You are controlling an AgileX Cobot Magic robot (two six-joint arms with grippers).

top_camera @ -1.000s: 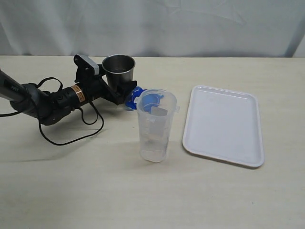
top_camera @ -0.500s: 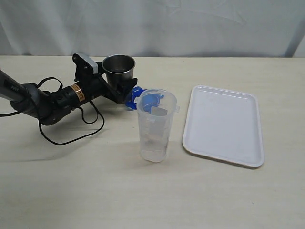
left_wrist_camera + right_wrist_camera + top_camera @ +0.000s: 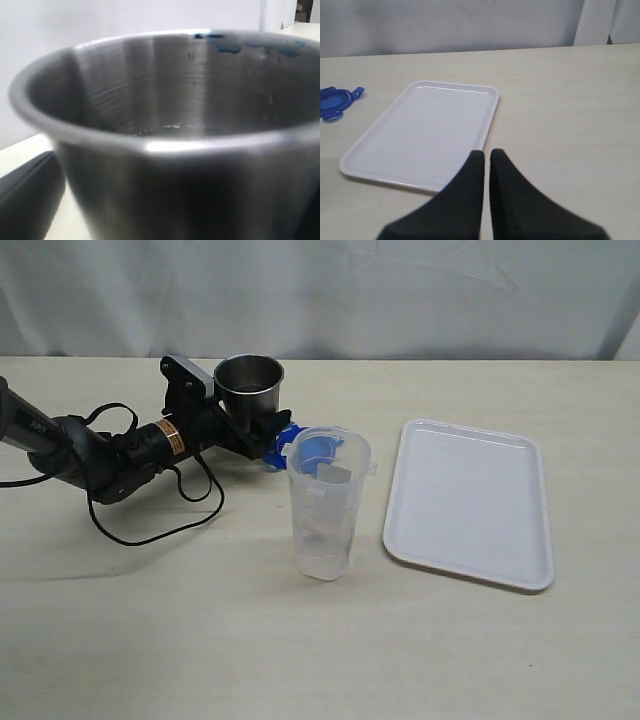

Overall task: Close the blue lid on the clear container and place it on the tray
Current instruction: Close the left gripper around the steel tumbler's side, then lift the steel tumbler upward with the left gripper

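Left gripper point(image 3: 271, 438) wide open, empty, low around the steel cup; the blue lid point(image 3: 288, 442) lies flat just beyond the clear container point(image 3: 327, 505). Right gripper point(image 3: 483, 162) shut, empty. Tray point(image 3: 470, 540) sits right. Risk: closing in knocks the steel cup point(image 3: 248, 388) or tips the container.

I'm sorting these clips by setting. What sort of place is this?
Probably a robot lab test bench, not a kitchen: a plain pale table, a white cloth backdrop hung behind it, and a cabled robot arm reaching across it.
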